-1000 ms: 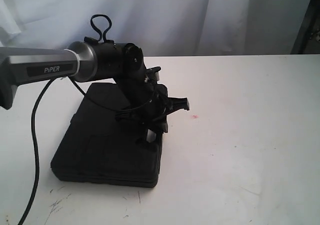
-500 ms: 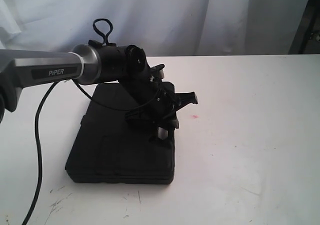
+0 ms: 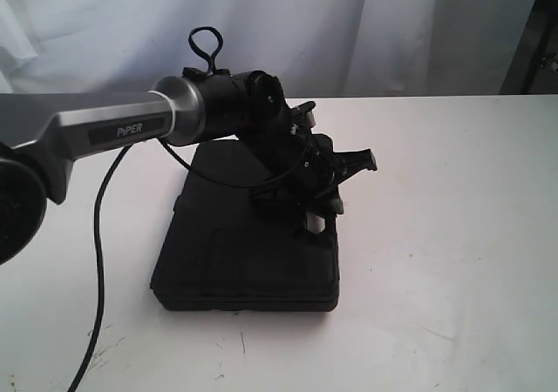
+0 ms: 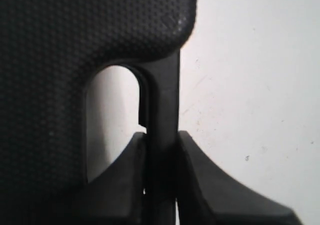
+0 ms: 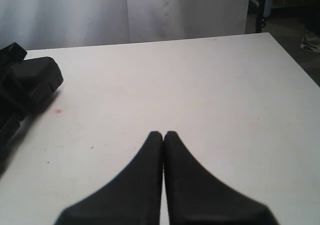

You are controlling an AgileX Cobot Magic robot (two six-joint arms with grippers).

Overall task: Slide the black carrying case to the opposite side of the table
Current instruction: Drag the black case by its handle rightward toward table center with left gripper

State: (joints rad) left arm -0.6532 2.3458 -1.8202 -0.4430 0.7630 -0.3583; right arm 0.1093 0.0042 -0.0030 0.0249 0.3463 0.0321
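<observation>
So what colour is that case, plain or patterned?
The carrying case is black with a fine pebbled texture, clearest in the left wrist view.

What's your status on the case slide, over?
Left end effector shut on the handle of the black case. Right end effector shut, empty, above the table. Case lies flat. No obstacle seen on the table.

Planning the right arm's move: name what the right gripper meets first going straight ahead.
Way looks free: right gripper points across the table toward the curtain; the case sits off that line.
</observation>
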